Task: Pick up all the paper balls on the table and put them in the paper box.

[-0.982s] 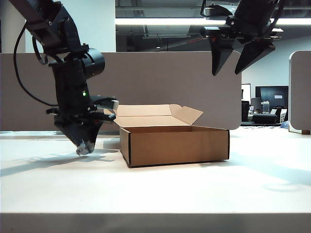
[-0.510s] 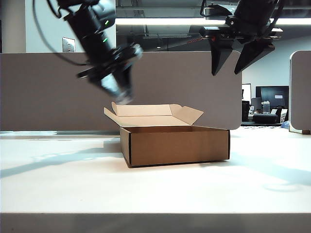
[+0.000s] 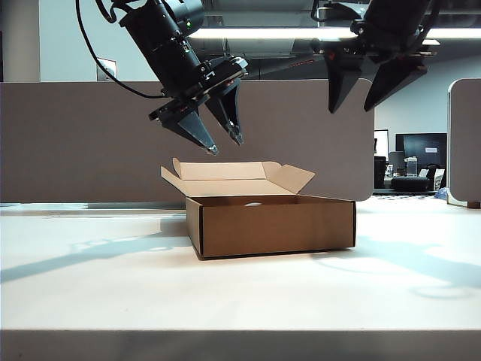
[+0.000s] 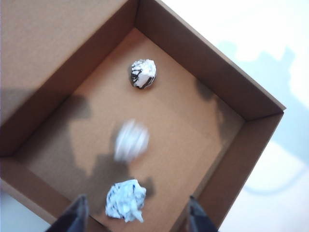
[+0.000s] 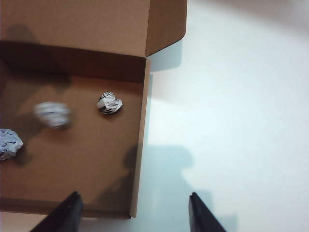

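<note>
While the left hand point(image 3: 224, 143) hangs tilted above the rear left part of the paper box point(image 3: 274, 224), you see its two dark, pointed fingers point(image 4: 75, 217) spread apart and empty. The right hand point(image 3: 361, 94) hangs high over the box's right side, its tapered black fingers point(image 5: 65, 215) likewise parted with nothing between them.

Below them, you find two paper balls inside the box, on its matte brown corrugated floor, and the third still dropping in above it. One crumpled whitish wad with blue-grey marks point(image 4: 126, 200) lies nearest the left hand; a second pale wad point(image 4: 131, 140) shows only as a blur in mid-box; the darker black-and-white wad point(image 4: 143, 73) rests farther off, near a wall. The box is shallow and rectangular, its lid flap point(image 3: 225, 171) open at the back, and it stands on the smooth white worktop point(image 3: 240, 293).
</note>
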Robot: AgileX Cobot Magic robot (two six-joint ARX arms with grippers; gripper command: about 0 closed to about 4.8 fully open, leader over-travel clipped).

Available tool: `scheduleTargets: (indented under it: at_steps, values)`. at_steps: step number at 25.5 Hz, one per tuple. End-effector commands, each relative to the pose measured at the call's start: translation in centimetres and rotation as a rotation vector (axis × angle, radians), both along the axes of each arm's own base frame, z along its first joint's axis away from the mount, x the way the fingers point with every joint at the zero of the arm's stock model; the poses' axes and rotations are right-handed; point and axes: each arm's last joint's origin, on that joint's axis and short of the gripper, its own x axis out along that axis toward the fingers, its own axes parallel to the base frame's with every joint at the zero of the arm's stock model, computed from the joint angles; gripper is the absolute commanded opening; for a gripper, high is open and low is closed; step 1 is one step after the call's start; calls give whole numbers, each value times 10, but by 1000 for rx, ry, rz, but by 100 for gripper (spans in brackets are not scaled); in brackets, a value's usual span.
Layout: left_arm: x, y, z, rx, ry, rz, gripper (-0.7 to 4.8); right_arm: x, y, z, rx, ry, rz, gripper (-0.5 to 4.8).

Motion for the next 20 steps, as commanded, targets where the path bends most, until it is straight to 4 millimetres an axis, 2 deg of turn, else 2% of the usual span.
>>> scheduleTargets:
  at_steps: [1, 3, 4, 5, 6, 7, 8, 11, 16, 20]
  values:
    - [-3, 1, 4, -2, 5, -5, 234, -3, -1, 9, 12, -40, 0, 305]
    - [-8, 3, 8, 4, 21, -26, 150, -9, -4, 18, 23, -68, -1, 288]
    - [-15, 7, 19, 16, 8, -39, 28, -15, -6, 27, 35, -99, -1, 229]
    - [-20, 10, 26, 20, -6, -45, -9, -20, -9, 34, 44, -122, -5, 187]
    - [-28, 14, 40, 21, -35, -38, -6, -27, -15, 44, 57, -157, -12, 112]
    - [-34, 17, 50, 15, -62, -33, -6, -34, -19, 53, 68, -187, -19, 52]
    - [-46, 23, 70, 5, -104, -25, -6, -46, -26, 65, 83, -227, -27, 5]
    - [-76, 39, 105, 11, -177, 12, -6, -72, -37, 84, 102, -278, -31, -5]
    - [-131, 62, 153, 38, -326, 81, -6, -125, -56, 110, 129, -349, -32, -5]
    - [-177, 86, 176, 2, -407, 98, -6, -166, -71, 120, 182, -380, -51, -5]
